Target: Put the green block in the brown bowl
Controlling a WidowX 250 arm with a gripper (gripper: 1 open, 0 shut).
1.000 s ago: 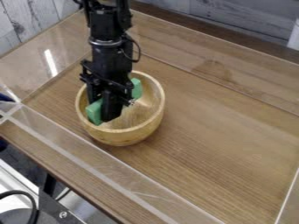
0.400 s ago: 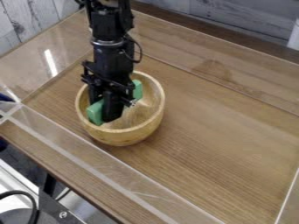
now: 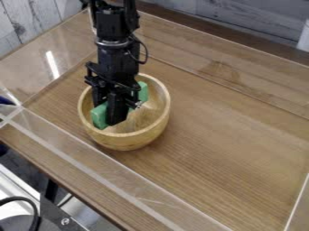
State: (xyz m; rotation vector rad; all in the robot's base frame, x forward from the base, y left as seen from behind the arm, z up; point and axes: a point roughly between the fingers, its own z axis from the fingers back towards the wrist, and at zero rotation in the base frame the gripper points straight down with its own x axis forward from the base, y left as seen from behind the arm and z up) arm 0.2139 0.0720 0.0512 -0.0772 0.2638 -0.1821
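Black and pointed steeply down, the end effector (image 3: 114, 110) reaches into the brown bowl (image 3: 126, 135), and its fingers read as clenched, with the green block (image 3: 99, 115) pressed between them or right against them; how the pads sit on the block is hidden by the fingers themselves.

Going by size: the bench (image 3: 229, 126) is a wide wood-grain surface with a clear raised border around it. On its left half sits the bowl, round, thick-walled and light tan. Inside it, green shows on both sides of the dark fingers, a patch at the lower left near the bowl's wall and another at the upper right by the far rim, so the block appears to lie across the bowl's hollow with the end effector over its middle. Whether it already rests on the bowl's floor cannot be told.

The step in hand looks like the release. Done well, that means opening the fingers with the block low in the bowl, so it settles rather than drops and bounces, then lifting straight up, clear of the thick rim, without dragging the block or nudging the bowl.
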